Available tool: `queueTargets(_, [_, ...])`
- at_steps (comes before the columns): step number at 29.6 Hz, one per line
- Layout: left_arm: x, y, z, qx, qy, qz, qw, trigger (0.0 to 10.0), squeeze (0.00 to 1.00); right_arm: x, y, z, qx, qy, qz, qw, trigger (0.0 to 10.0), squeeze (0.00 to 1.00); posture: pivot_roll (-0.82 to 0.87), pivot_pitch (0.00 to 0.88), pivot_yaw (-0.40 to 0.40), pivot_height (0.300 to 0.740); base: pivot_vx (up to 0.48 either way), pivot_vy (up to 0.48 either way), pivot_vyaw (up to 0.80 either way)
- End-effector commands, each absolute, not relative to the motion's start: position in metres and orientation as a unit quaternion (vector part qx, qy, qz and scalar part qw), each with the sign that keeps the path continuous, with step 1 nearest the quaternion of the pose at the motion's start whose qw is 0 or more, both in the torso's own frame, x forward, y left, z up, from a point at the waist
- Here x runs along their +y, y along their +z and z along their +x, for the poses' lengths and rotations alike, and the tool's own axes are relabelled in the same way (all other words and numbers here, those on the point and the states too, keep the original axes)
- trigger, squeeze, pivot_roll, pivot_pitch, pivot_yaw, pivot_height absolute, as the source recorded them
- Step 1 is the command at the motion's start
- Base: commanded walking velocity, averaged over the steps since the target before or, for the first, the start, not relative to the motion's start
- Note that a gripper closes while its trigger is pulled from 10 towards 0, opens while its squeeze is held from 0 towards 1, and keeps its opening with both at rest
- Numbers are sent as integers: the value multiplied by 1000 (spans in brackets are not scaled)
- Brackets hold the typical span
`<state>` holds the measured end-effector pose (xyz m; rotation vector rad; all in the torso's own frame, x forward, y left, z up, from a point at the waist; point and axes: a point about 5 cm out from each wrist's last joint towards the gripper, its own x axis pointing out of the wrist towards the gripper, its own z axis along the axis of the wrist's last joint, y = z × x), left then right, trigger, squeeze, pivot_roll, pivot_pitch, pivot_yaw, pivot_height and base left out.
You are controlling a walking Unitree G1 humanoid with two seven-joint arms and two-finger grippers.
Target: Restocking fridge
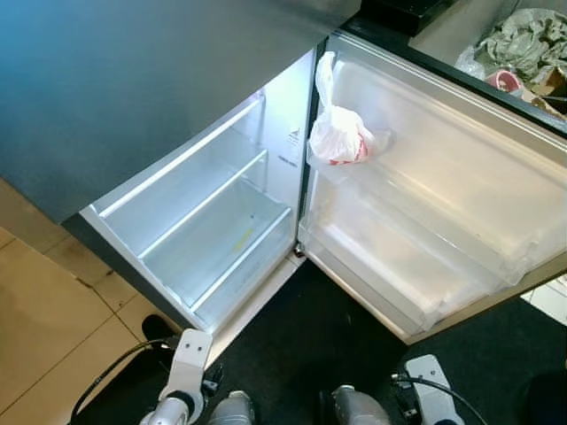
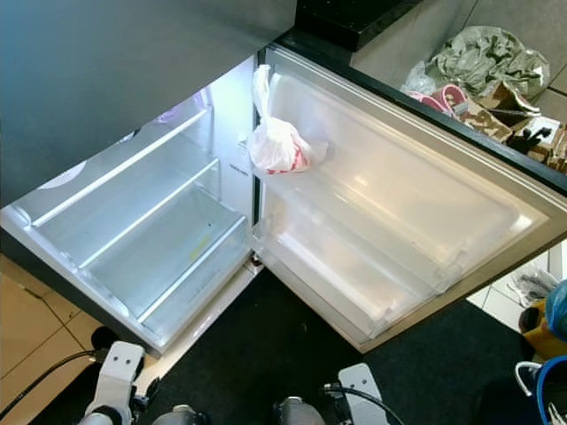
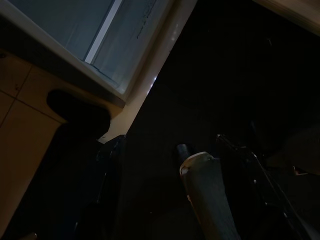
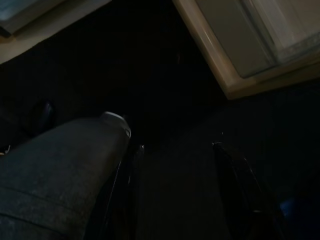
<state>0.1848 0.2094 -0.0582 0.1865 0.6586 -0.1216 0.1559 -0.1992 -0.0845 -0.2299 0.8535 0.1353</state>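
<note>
Open fridge (image 1: 221, 221), tile floor (image 1: 35, 310); dark mat (image 1: 301, 345)

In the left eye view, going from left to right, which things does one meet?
Tiled floor → fridge shelves → white plastic bag hanging on the open door → door racks → crumpled clutter behind the door.

The fridge (image 1: 204, 221) stands open ahead, its door (image 1: 443, 221) swung out to the right. A knotted bag (image 1: 338, 135) sits in the door's upper shelf, near the hinge. Behind the door, a counter (image 2: 425, 40) carries crumpled bags (image 2: 483, 57).
</note>
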Motion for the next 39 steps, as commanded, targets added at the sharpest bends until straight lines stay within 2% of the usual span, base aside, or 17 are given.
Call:
queueTargets(1, [209, -63, 177, 339, -66, 94, 934, 10000, 0, -201, -88, 147, 422, 58, -106, 898, 10000, 0, -62, 177, -19, 740, 0, -244, 0])
queueTargets(30, [209, -64, 177, 341, -66, 90, 934, 10000, 0, -201, -89, 148, 418, 54, -105, 901, 10000, 0, -65, 180, -19, 740, 0, -284, 0])
queueTargets(39, [208, -64, 177, 340, -68, 88, 934, 10000, 0, -201, -89, 148, 418, 53, -105, 901, 10000, 0, -66, 181, -19, 740, 0, 0, 0])
